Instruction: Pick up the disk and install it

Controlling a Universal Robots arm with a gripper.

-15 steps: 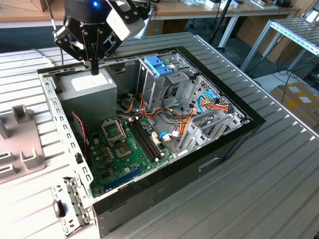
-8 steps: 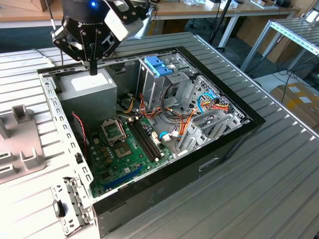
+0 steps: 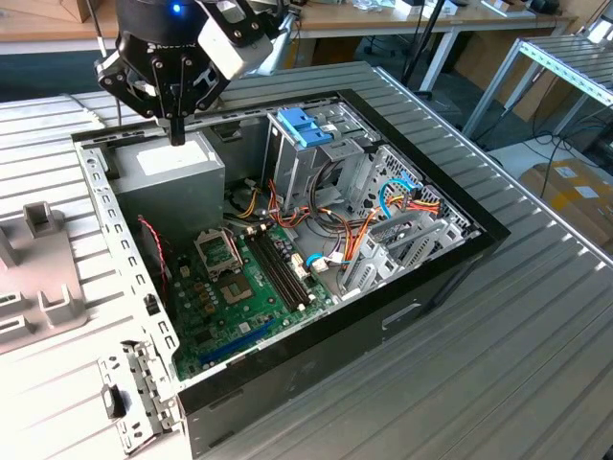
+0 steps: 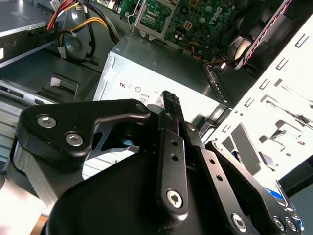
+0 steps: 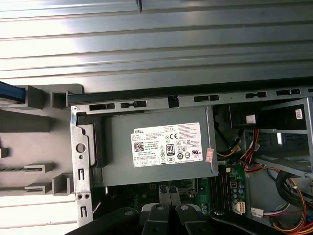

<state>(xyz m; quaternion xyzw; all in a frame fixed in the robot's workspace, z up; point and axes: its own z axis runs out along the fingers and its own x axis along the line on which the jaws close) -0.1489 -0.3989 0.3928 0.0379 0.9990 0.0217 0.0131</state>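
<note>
One shut gripper over the power supply, nothing held

From the exterior view I see the gripper [image 3: 177, 137] hanging over the open computer case [image 3: 450, 264], its fingers pressed together into one dark stem with nothing between them; the tips point down at the grey power-supply box [image 3: 168, 171], close above its top, and I cannot tell whether they touch it; toward the exterior view's right of that box stands the metal cage with light-blue handles [image 3: 303, 126]; the green motherboard [image 3: 239, 287] lies on the case floor; a grey fixture [image 3: 38, 287] sits outside the case on the exterior view's left. In the second wrist view the black finger links meet in a single tip over the box's labelled face. In the first wrist view the same box lies under the finger bases, and a blue edge [image 5: 10, 91] rests on the fixture beside the case; I cannot tell whether that belongs to the disk, so I cannot place the disk with certainty.
</note>
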